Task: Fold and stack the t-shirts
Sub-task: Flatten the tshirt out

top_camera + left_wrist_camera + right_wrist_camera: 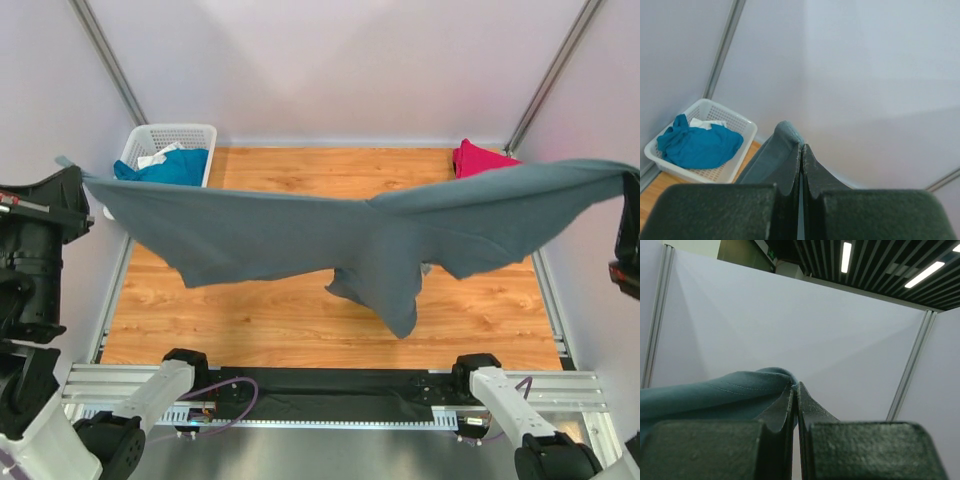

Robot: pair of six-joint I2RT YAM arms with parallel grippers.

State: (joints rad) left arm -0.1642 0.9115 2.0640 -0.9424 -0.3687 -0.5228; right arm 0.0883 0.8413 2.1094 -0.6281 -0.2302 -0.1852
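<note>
Now the left gripper (801,150) is clamped on one end of the slate-grey t-shirt (300,235), the right gripper (796,388) clamped on the other; the cloth stretches between them, its middle sagging below both

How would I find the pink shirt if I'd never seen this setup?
Start at the wooden table and look to its far right corner. There lies the magenta-pink t-shirt, partly hidden behind the grey t-shirt that hangs stretched above the table. It is the only pink thing; the teal t-shirt sits in the white basket at the far left.
</note>
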